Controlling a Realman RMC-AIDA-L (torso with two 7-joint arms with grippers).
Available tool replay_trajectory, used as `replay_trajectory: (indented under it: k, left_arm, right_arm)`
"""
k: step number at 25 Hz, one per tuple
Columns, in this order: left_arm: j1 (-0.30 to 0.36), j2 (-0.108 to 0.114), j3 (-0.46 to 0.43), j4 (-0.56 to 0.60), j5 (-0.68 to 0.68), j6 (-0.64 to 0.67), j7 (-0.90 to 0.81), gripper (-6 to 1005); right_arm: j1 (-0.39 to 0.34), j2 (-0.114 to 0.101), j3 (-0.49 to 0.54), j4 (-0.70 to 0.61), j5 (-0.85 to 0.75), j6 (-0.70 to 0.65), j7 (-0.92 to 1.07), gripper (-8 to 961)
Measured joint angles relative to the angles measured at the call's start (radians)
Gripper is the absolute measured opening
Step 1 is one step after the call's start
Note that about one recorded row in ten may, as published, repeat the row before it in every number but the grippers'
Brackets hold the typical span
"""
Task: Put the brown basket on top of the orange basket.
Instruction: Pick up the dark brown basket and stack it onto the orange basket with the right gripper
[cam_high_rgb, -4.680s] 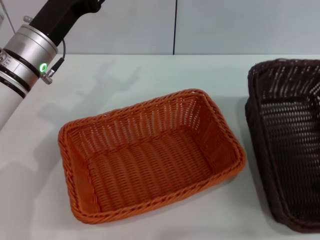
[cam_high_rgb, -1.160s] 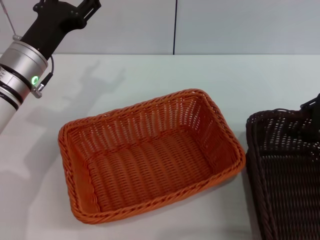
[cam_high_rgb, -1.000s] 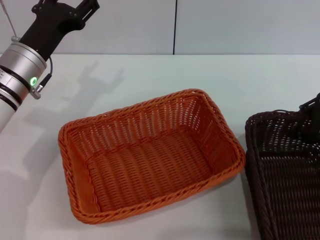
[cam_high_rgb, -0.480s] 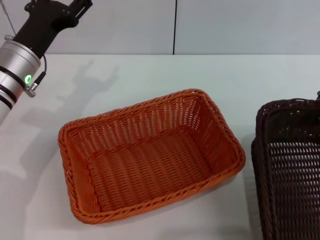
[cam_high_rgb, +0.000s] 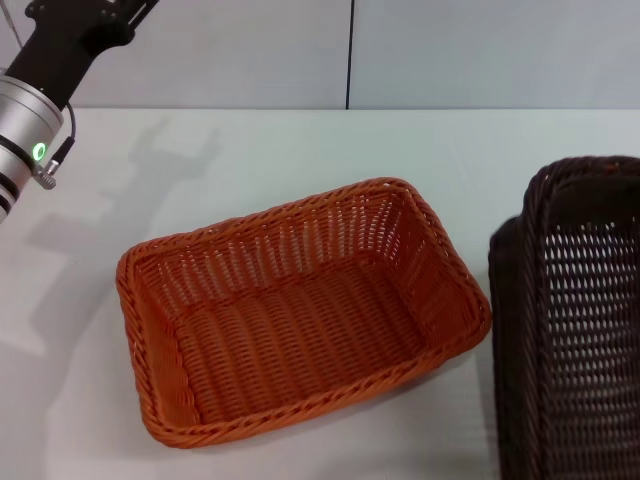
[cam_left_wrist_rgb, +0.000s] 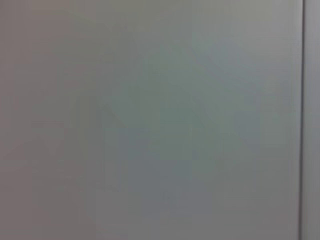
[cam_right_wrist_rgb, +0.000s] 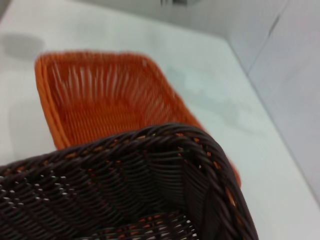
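Left arm (cam_high_rgb: 40, 70) is hanging raised at the far left; grip unclear. Brown basket (cam_high_rgb: 580, 320) is tilting up beside orange basket (cam_high_rgb: 300, 310) on the white table (cam_high_rgb: 300, 150).

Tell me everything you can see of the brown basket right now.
The brown basket is rectangular, dark brown, nearly black, wicker-style with open-weave sides and a braided rim. In the head view it sits at the right edge, cut off by the frame, beside the orange basket and not yet over it. It looks tilted, apparently lifted. The right wrist view shows its rim close up; no end effector shows on it.
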Motion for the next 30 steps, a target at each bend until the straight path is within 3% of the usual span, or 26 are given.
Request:
replay_trajectory:
  k: [6,20,25,30]
  left_arm:
    - [-0.007,-0.001,-0.073,-0.028,-0.009,-0.010,0.000,859]
    - [-0.010,0.002,-0.134,-0.044,-0.014,-0.040,0.015,859]
    - [-0.011,0.002,-0.140,-0.049,-0.014,-0.041,0.029,859]
    - [-0.016,0.003,-0.140,-0.049,-0.014,-0.053,0.063,859]
  right_arm:
    - [0.000,-0.012,0.040,-0.035,0.101,-0.082,0.002,179]
    - [0.007,-0.039,0.061,-0.006,0.268,-0.162,0.057,166]
    - [-0.003,-0.044,0.059,0.078,0.350,-0.162,0.072,166]
    - [0.010,-0.071,0.058,0.252,0.392,-0.142,0.052,165]
